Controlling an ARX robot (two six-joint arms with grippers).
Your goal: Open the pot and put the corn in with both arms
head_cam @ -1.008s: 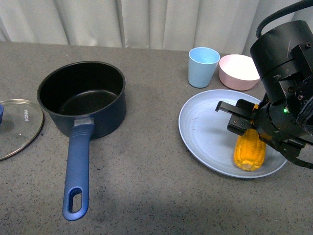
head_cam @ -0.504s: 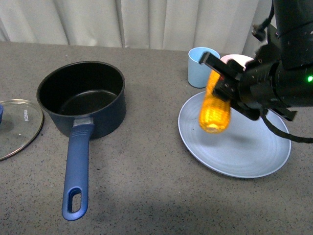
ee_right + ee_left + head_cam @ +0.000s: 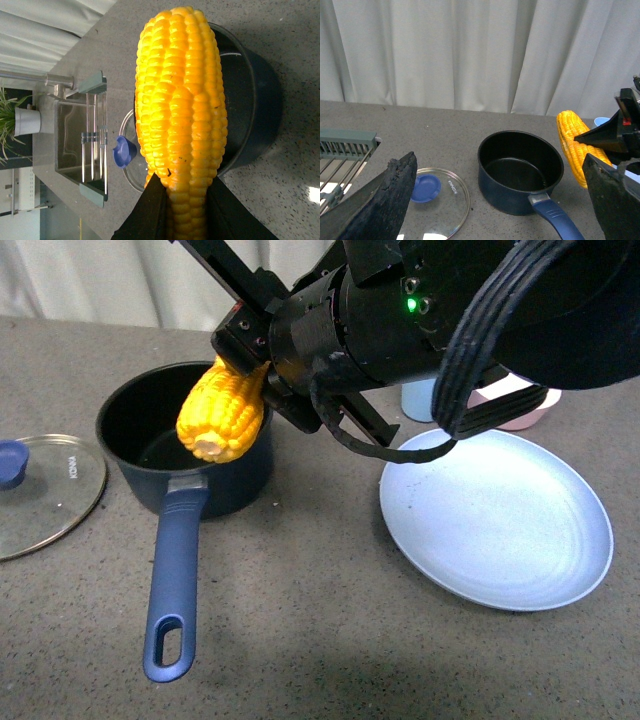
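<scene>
Grey worktop (image 3: 330, 580) carries the lidless pot (image 3: 135, 480); right pincer (image 3: 248, 368) clamps the corn (image 3: 222, 412) above its rim, left pincer (image 3: 498, 165) stands wide apart.

Evenly and softly lit from above in all views; no harsh glare. Front view: faint broad shadow on table (image 3: 330, 675) at lower centre, pale sheen on plate (image 3: 500, 515) at right, right arm (image 3: 400, 315) close to lens and slightly soft. Left wrist view: curtain (image 3: 470, 50) bright, left gripper (image 3: 498, 157) dark, out of focus. Right wrist view: corn (image 3: 182, 100) sharp, strongly saturated; small blown-out patch on table at frame edge.
</scene>
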